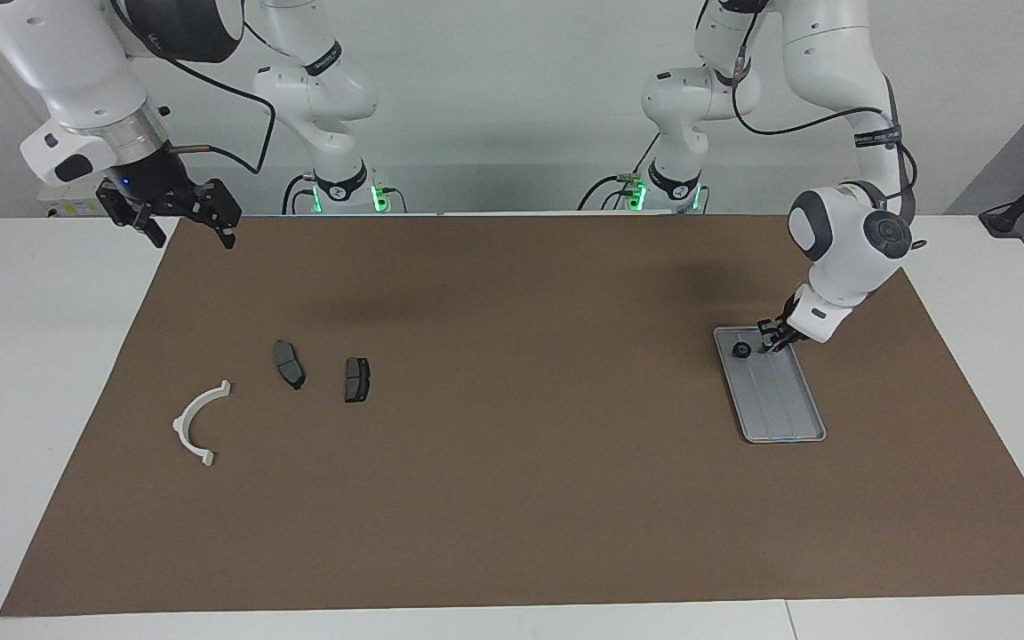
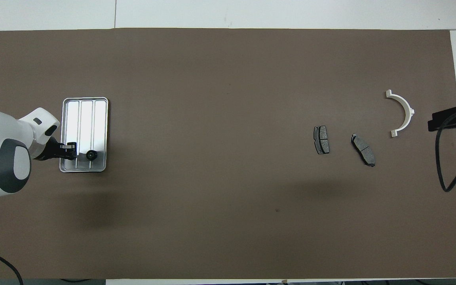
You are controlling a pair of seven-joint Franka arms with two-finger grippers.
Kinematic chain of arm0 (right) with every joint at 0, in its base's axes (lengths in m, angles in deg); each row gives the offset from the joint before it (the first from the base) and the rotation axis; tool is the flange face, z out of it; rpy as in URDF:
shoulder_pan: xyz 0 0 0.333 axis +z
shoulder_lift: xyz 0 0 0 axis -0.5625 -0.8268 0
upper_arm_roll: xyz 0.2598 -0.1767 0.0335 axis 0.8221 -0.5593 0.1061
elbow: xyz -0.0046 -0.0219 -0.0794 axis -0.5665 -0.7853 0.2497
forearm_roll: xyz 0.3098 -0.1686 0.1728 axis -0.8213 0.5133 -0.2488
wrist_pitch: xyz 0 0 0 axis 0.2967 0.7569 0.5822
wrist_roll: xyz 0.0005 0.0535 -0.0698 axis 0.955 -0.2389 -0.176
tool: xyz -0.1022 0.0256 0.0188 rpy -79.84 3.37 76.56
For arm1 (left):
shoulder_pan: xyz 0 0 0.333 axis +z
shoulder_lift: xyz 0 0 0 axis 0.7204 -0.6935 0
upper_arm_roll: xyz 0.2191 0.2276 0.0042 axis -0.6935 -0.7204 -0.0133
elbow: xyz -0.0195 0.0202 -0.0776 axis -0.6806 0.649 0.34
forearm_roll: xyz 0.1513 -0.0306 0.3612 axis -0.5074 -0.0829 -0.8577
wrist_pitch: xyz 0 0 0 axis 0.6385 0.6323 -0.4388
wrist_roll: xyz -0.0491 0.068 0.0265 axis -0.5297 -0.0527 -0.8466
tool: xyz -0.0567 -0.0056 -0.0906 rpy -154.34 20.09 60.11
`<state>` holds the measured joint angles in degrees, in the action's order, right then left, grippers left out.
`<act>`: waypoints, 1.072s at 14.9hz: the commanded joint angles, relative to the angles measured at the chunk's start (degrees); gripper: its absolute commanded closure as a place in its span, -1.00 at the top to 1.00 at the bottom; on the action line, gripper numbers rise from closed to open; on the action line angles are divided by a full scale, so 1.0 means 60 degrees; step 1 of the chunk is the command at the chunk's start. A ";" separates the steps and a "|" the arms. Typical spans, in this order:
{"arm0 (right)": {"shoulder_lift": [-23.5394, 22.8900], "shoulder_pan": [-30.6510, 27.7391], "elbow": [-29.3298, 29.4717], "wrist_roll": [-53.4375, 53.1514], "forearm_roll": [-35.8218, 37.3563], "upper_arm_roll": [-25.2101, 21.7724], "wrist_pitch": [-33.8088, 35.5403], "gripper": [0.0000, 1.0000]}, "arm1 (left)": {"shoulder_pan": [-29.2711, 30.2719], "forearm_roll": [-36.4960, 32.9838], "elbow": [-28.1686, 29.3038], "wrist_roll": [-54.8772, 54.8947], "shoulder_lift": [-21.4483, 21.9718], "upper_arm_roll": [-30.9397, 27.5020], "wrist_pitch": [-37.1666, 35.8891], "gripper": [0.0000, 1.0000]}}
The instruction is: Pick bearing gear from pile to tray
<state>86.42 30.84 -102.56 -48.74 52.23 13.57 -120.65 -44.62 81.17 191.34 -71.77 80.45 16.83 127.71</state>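
- Item, bearing gear [image 1: 742, 349]: small black round piece, lying in the tray [image 1: 788, 409] at the end nearer the robots. We read it as resting on the tray floor, not held.
- Item, left gripper [image 1: 772, 340]: low over the same end of the tray, just beside the gear; fingers closed on a small part, most likely a second gear.
- Item, right gripper [image 1: 181, 213]: waiting in the air at the right arm's end of the surface [image 1: 512, 498], fingers released, empty.
- Item, pile: white bracket [image 1: 199, 422] and two dark plates [image 1: 289, 364] [image 1: 356, 380], loose toward the right arm's end, well apart from the tray. We see no further black round piece among them.
- Step in hand, as we judge it: setting down the left gripper's part in the tray.
- Method we advise: let go of the part, then lift straight up before travelling, so the fingers neither nudge the gear nor catch the low rim; keep any sideways motion away from the gear.
- Risk: a round part may roll along the ridges if brushed.
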 commanded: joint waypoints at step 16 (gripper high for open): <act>0.0196 -0.0211 -0.0218 0.0221 -0.0144 0.0133 0.0011 1.00 | 0.0122 -0.0076 -0.1956 0.0015 0.0350 0.0009 -0.2115 1.00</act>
<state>86.42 30.84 -102.68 -48.74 52.23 13.57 -120.65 -44.47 81.17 182.58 -71.79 81.66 16.77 119.48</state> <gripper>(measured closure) 0.000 0.000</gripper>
